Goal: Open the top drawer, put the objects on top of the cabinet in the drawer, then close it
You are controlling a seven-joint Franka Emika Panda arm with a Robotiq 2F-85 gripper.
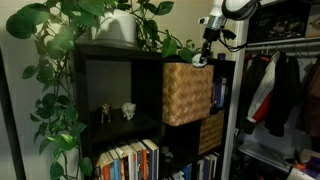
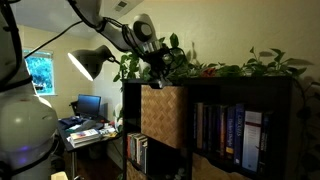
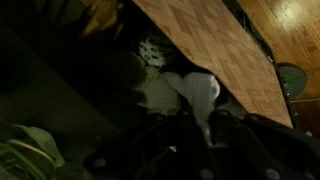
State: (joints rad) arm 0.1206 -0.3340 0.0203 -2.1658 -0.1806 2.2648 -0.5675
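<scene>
Dim room w/ warm light from desk lamp (image 2: 88, 63); wrist view v. dark, blurry.

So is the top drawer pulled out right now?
Open: the top drawer juts forward of the cabinet front in both exterior views.

Open air above the pulled-out top drawer (image 1: 187, 92), just under the gripper (image 1: 204, 58). Hemmed in on the cabinet (image 1: 110, 52) top by trailing leaves (image 2: 235, 68) and a white pot (image 1: 118, 28) (well to the left). Room in the cube (image 1: 115, 82) left of the drawer, around two trinkets (image 1: 128, 110). Blocked on the right by hanging clothes (image 1: 275, 90).
</scene>
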